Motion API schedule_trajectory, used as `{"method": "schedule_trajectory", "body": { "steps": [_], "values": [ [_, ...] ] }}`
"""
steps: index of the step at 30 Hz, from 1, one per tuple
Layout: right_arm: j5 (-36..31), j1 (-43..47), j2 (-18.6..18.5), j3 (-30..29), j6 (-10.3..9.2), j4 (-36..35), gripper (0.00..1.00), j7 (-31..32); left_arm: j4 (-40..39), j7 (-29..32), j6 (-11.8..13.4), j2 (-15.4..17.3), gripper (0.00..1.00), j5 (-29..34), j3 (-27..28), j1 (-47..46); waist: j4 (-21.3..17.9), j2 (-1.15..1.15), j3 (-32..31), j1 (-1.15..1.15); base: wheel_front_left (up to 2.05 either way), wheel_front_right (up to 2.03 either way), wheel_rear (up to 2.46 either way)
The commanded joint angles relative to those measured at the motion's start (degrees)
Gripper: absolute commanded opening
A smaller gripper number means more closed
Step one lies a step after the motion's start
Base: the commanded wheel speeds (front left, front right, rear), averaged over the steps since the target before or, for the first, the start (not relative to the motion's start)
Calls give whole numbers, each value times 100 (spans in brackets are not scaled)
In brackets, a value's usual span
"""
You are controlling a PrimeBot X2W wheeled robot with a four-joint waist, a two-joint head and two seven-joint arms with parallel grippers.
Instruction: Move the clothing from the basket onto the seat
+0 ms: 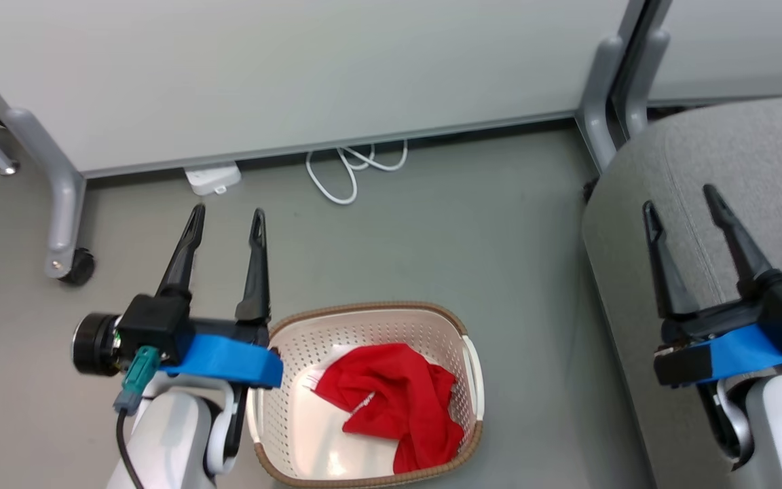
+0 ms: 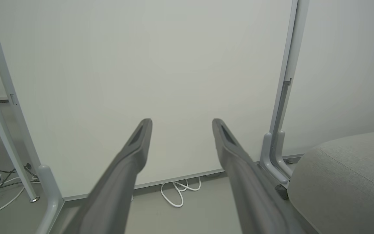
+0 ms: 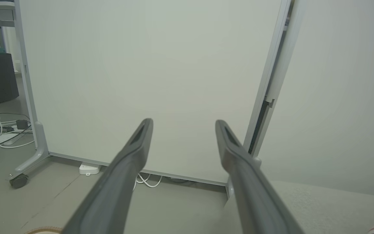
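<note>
Red clothing (image 1: 391, 394) lay crumpled inside the basket (image 1: 364, 307), likely soft, light, best pinched at its raised fold; left gripper (image 1: 228, 210) and right gripper (image 1: 678, 196) gaped empty.

The head camera looks steeply down at the floor (image 1: 466, 224), basket (image 1: 364, 309) close at 6 o'clock, seat (image 1: 723, 170) at 3 o'clock. Both wrist cameras sit low, facing the white partition (image 1: 296, 68); all three views share the coiled cable (image 1: 343, 173).

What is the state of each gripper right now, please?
Left gripper: open, holding nothing.
Right gripper: open, holding nothing.
</note>
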Motion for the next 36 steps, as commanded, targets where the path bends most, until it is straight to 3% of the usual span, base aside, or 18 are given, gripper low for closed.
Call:
{"method": "schedule_trajectory", "body": {
  "steps": [1,10,18,36],
  "values": [
    [32,149,67,60,1,49,100,-22,-5,-25,-60,-19,100,83,162,197,175,0,-214,1,0,0,0],
    [25,598,349,119,1,156,100,-22,-39,-24,-371,-187,100,328,777,843,337,0,-580,1,0,0,0],
    [21,1118,569,-113,1,159,100,-22,-17,-25,-584,-331,100,515,959,1176,396,0,-767,1,0,0,0],
    [18,1661,820,-321,1,180,100,-22,32,-25,-749,-458,100,640,1126,1426,357,0,-907,1,0,0,0]
  ]
}}
